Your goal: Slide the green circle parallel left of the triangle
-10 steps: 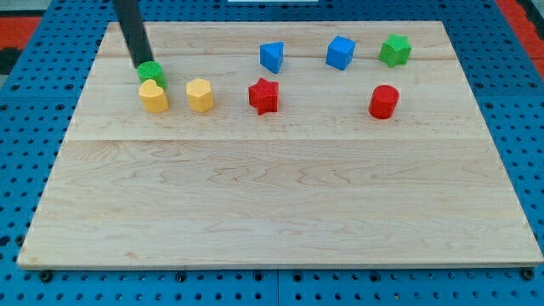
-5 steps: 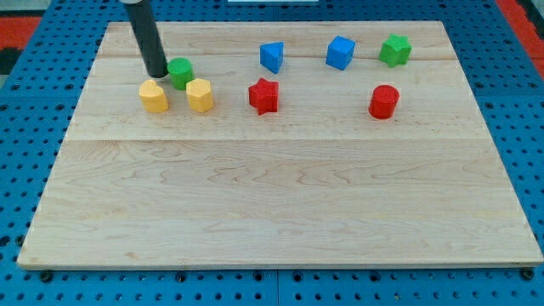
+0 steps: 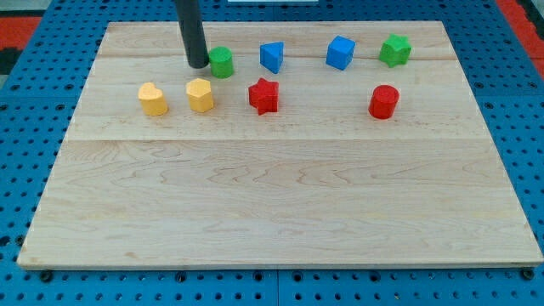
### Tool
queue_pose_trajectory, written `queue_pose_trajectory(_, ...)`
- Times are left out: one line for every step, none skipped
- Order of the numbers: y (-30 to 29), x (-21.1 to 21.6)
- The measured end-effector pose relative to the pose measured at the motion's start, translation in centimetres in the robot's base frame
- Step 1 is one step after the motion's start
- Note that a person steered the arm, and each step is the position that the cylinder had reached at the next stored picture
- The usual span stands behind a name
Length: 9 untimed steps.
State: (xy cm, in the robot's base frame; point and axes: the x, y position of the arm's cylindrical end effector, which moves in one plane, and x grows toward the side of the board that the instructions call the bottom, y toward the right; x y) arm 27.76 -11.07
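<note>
The green circle (image 3: 222,62) sits near the view's top, left of centre, on the wooden board (image 3: 280,195). My tip (image 3: 198,65) is right against the green circle's left side. The blue triangle (image 3: 271,57) lies a short way to the green circle's right, at about the same height in the view, with a gap between them.
A yellow heart (image 3: 153,99) and a yellow hexagon (image 3: 200,95) lie below my tip. A red star (image 3: 264,95) is below the triangle. A blue cube (image 3: 340,53), a green star (image 3: 394,50) and a red cylinder (image 3: 384,101) are to the right.
My tip has moved to the view's right and slightly up, pushing the green circle from beside the yellow heart toward the blue triangle. The other blocks have stayed put.
</note>
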Motion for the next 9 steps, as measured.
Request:
queue_pose_trajectory(0.8, 0.5)
queue_pose_trajectory(0.5, 3.8)
queue_pose_trajectory(0.4, 4.0)
queue_pose_trajectory(4.5, 1.9)
queue_pose_trajectory(5.8, 0.1)
queue_pose_trajectory(6.4, 1.2)
queue_pose_trajectory(6.8, 1.5)
queue_pose_trajectory(9.0, 1.1)
queue_pose_trajectory(13.0, 0.2)
